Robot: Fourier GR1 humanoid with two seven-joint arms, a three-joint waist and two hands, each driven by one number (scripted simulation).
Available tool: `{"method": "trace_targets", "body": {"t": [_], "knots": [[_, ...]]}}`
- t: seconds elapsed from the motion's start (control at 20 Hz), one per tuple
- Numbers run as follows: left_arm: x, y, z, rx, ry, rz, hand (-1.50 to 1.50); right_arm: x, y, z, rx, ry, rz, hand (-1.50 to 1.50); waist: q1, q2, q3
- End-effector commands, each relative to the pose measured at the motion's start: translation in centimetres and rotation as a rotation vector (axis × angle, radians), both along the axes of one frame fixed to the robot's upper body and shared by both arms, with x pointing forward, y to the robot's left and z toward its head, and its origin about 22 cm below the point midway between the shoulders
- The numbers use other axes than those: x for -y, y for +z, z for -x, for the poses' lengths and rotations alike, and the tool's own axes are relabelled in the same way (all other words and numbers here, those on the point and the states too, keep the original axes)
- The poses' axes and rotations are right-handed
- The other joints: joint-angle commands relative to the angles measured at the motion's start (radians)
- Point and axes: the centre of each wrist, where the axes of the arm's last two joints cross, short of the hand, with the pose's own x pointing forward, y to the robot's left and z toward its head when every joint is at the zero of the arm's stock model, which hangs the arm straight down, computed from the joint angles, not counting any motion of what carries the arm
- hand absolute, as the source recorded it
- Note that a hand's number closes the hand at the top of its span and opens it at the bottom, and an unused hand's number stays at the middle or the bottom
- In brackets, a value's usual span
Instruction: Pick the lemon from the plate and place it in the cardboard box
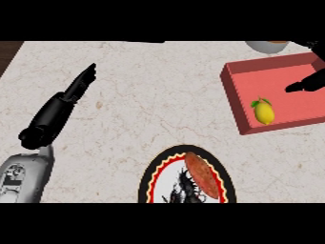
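The marble desk [144, 109] carries a red cardboard box [237, 95] at right and a patterned plate [154, 176] near the lower edge. The left hand [66, 102] rests with fingers straight, holding nothing. The right hand [318, 78] hovers over the box, open and empty. The lemon [264, 112] lies in the box, just below-left of its fingers.

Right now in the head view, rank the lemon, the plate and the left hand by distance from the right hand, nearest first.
From the right hand:
1. Lemon, just below-left of it, inside the red box.
2. Plate, at the bottom centre.
3. Left hand, far across the counter at the left.
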Motion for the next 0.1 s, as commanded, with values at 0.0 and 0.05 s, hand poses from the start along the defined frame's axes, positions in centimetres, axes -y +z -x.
{"method": "trace_targets", "body": {"t": [0.0,0.05], "knots": [[-0.1,0.9,-0.3,0.030,-0.004,-0.006,0.00,2.3,0.3,0.5,-0.113,0.077,-0.277,-1.50,0.011,0.004,0.001],[0.6,0.5,-0.4,0.004,-0.019,0.001,0.00,2.2,2.0,0.0,-0.106,0.069,-0.276,-1.50,0.014,0.006,0.001]]}}
